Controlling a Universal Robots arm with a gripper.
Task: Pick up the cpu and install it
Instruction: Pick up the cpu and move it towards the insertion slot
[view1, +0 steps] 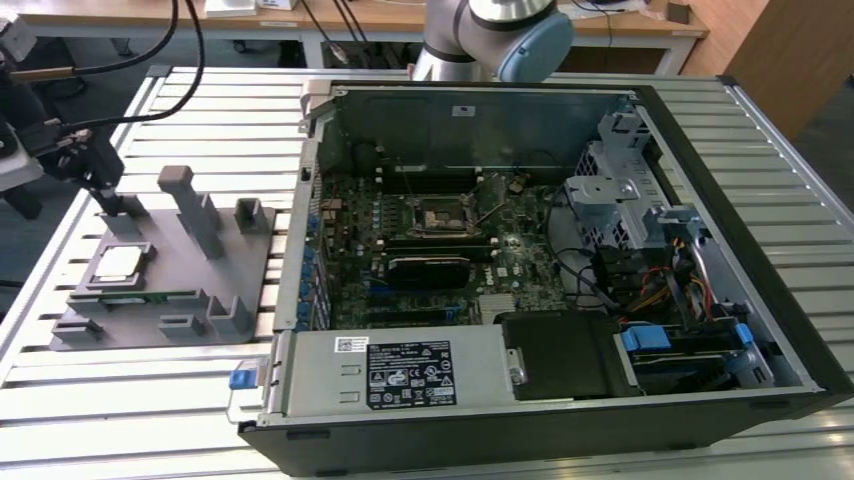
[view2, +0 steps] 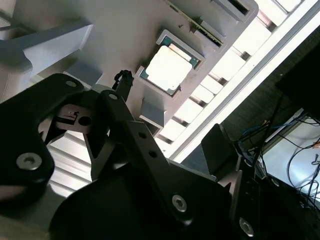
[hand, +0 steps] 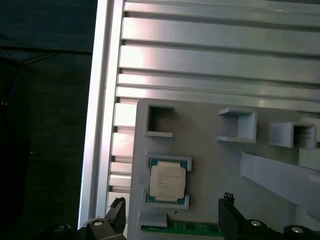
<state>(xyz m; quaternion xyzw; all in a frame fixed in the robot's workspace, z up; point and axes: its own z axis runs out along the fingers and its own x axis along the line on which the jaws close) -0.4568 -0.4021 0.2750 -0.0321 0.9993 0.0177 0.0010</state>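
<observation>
First wrist view shows cpu (hand: 168, 181) beyond spread fingers (hand: 227, 204).

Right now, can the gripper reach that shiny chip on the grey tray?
Probably yes: the gripper hangs open close to the cpu, whose top lies bare on the grey tray.

On the bench (view1: 134, 400), holder plate (view1: 167, 272) and computer case (view1: 787, 290) side by side.
The holder plate lies at the exterior view's left, the computer case at its right. The cpu (view1: 118, 263) (hand: 168, 181) sits in a recess on the holder plate, a memory stick (view1: 134, 295) just beside it, the pincer (view1: 120, 208) above the holder plate.
</observation>
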